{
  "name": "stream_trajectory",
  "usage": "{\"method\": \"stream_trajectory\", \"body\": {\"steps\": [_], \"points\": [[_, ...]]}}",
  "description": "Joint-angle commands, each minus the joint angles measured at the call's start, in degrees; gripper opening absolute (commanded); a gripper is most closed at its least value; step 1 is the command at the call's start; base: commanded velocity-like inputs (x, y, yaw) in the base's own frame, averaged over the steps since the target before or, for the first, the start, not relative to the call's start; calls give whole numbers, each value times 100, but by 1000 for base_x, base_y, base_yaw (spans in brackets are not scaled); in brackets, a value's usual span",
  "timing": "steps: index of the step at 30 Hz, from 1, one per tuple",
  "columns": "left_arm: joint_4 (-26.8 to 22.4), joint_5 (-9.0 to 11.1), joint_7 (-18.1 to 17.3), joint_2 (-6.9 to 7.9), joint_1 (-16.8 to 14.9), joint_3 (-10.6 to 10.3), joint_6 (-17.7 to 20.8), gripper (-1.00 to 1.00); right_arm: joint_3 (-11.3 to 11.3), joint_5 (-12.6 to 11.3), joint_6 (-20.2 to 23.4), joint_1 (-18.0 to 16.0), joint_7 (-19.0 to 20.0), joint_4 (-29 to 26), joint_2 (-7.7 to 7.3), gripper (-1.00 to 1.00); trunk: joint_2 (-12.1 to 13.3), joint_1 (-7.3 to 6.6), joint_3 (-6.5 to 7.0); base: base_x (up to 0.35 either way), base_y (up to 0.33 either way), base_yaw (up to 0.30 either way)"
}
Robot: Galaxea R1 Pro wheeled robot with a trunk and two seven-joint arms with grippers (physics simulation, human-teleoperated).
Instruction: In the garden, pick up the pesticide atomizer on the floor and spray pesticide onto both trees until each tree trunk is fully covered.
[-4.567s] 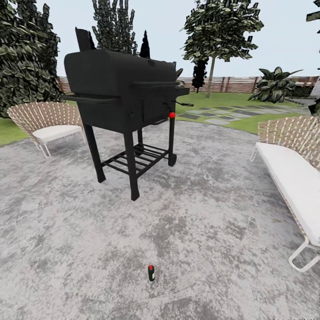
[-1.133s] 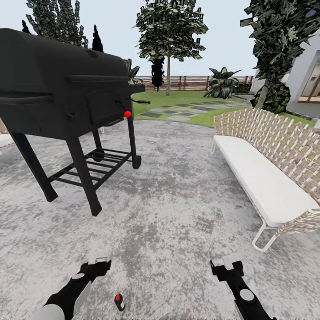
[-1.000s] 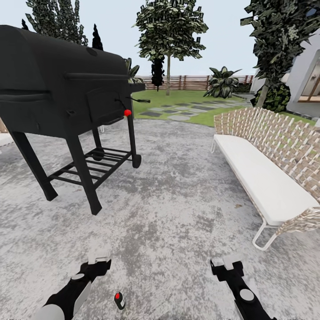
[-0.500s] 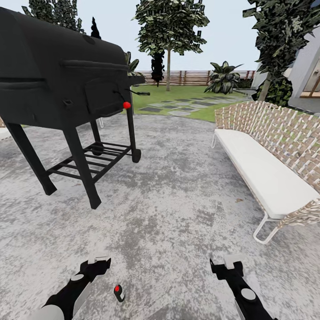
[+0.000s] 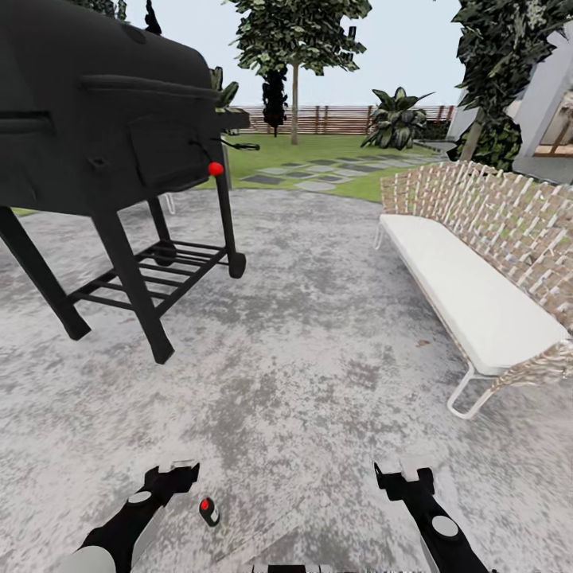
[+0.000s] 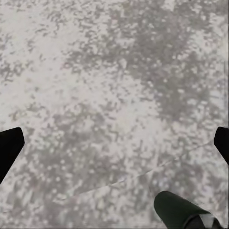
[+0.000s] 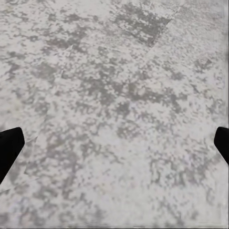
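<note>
Base had rolled closer. The pesticide atomizer (image 5: 208,511) stood on the paving (image 5: 318,374) just right of my left gripper (image 5: 177,469), now within reach. Both claws gaped empty; right gripper (image 5: 404,471) well apart. Trees (image 5: 293,32) far off.

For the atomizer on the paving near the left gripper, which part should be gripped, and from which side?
Grip the dark body of the atomizer below its red cap, likely coming down from above with the left gripper, which is nearest and open. It appears to stand upright on the grey paving with free space all round, so the fingers can straddle its narrow body. Its finer shape is too small to tell.
</note>
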Motion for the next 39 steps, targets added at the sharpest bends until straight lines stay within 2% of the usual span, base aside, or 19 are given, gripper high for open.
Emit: {"method": "stream_trajectory", "body": {"steps": [1,13,24,39], "points": [[2,14,-1,-2,-1,12,-16,100,-19,53,-20,-4,26,4,4,100,-1,-1,-4,0,0,-290],[2,11,-1,7,-1,18,-30,100,-16,53,-22,-4,26,4,4,100,-1,-1,-4,0,0,-281],[-6,9,-1,13,-1,19,-51,100,-12,53,-29,-4,26,4,4,100,-1,-1,-4,-128,0,-16],[0,10,13,30,4,19,-51,100,-12,53,-29,-4,26,3,4,100,-1,-1,-4,-9,0,0]]}}
